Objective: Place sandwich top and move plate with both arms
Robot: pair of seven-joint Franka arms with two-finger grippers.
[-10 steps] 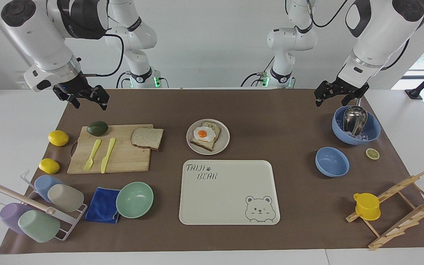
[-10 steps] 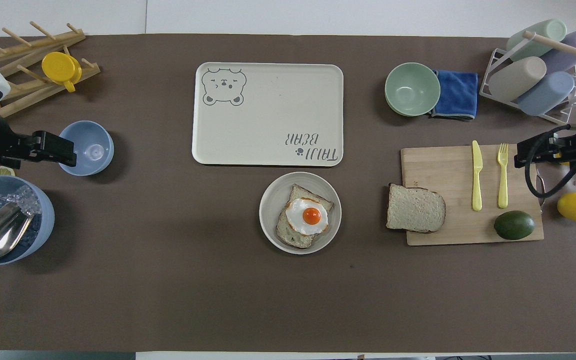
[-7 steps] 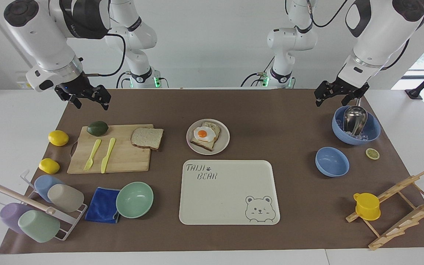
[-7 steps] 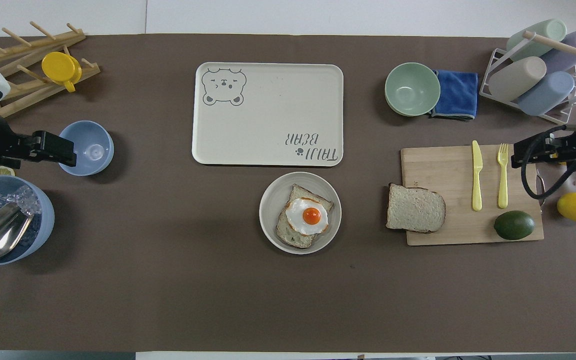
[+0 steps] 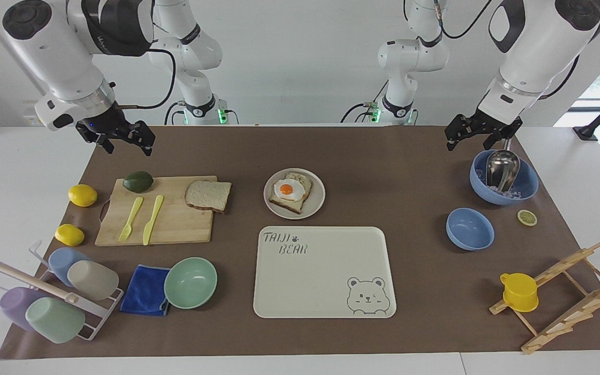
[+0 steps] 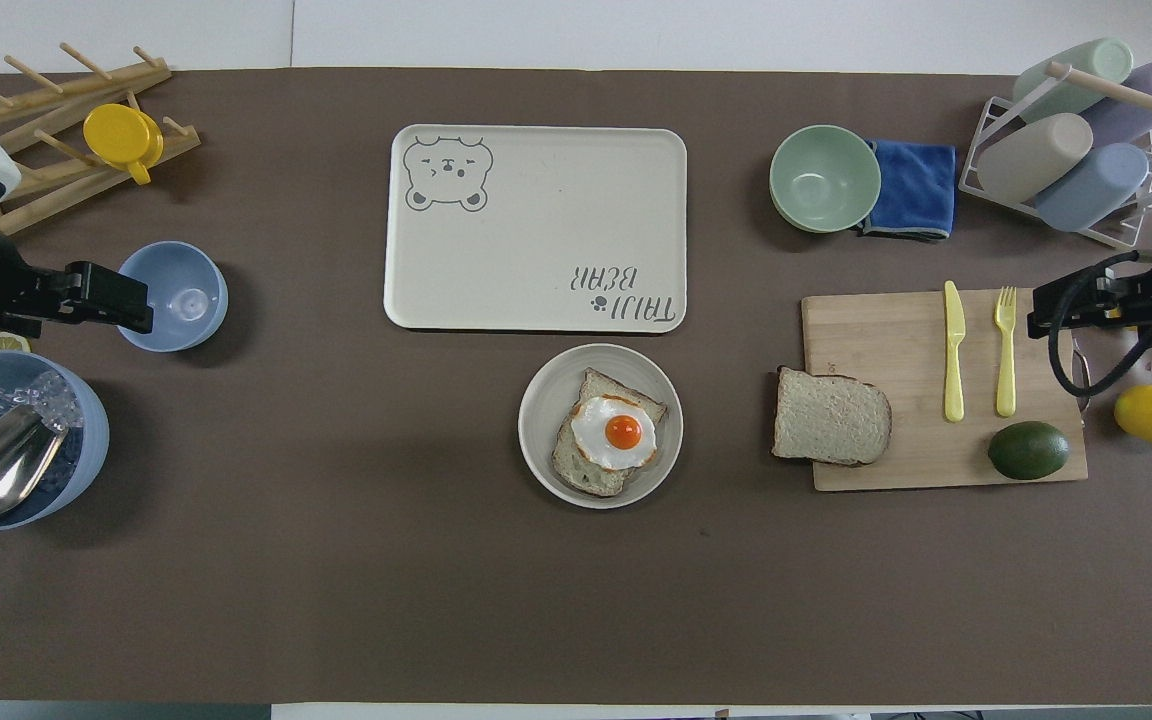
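Note:
The sandwich top [image 5: 208,195] [image 6: 829,416], a plain slice of bread, lies on the cutting board [image 5: 175,224] at the edge toward the plate. The round plate [image 5: 316,200] [image 6: 541,400] sits mid-table and holds a bread slice with a fried egg [image 5: 287,189]. My right gripper [image 5: 128,146] [image 6: 1036,315] hangs open and holds nothing, over the mat at the right arm's end, near the avocado [image 5: 138,181]. My left gripper [image 5: 469,143] [image 6: 121,300] hangs open and holds nothing, above the rim of the small blue bowl, next to the big blue bowl [image 5: 526,190] with the scoop.
The cream tray [image 5: 326,291] lies farther from the robots than the plate. A yellow knife [image 5: 152,219] and fork [image 5: 130,219] lie on the board, with two lemons [image 5: 82,195] beside it. Also here are a mint bowl [image 5: 190,282], a blue cloth [image 5: 145,290], a cup rack [image 5: 50,291], a small blue bowl [image 5: 469,228] and a wooden rack [image 5: 565,297].
The right arm has wavered slightly in place. The left arm and every object on the table are where they were.

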